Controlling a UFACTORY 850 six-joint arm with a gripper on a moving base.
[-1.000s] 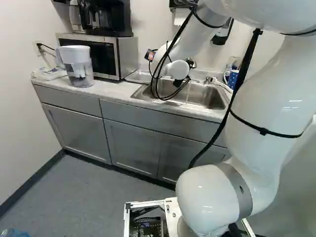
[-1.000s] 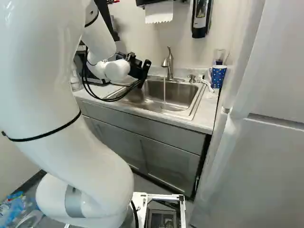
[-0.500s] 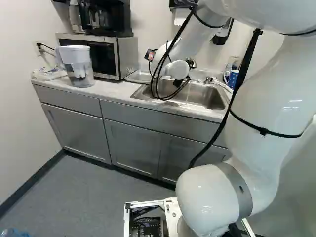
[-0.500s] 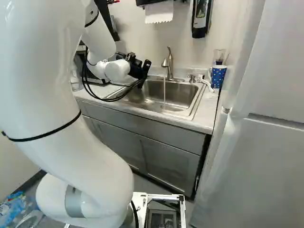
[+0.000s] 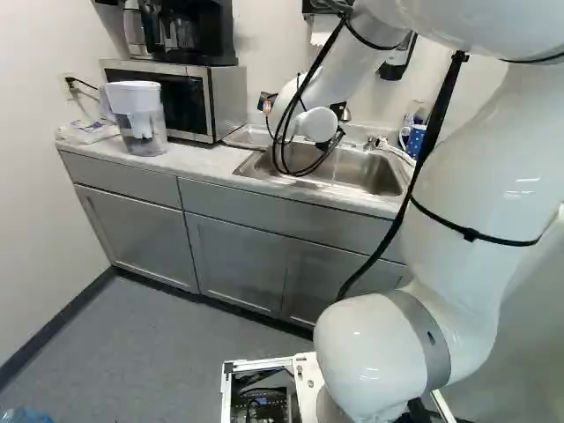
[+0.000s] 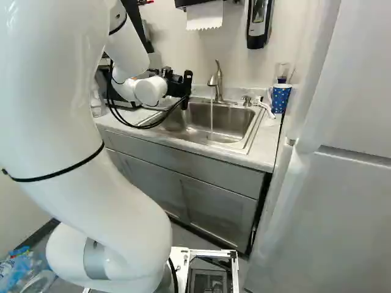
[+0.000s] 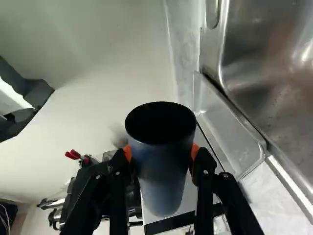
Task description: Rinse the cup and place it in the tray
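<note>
In the right base view my black gripper (image 6: 184, 90) is over the sink's left side, beside the running faucet (image 6: 216, 79). Seen from the wrist, the gripper (image 7: 161, 155) is shut on a dark blue cup (image 7: 164, 178), its orange pads pressing the cup from two sides. The cup's dark round mouth faces the wrist camera. A clear shallow tray (image 7: 232, 139) lies beside the steel sink (image 7: 269, 73), ahead of and to one side of the cup. The left base view shows this tray (image 5: 249, 137) on the counter, between microwave and sink.
Water runs from the faucet into the sink basin (image 6: 226, 125). A blue dotted cup (image 6: 280, 97) stands on the counter right of the sink. The microwave (image 5: 181, 97) and a water pitcher (image 5: 139, 119) are on the left. A tall white fridge (image 6: 330, 159) stands at the right.
The gripper has turned at the wrist and shifted slightly, its dark end standing more upright in the right base view. The base has not moved.
</note>
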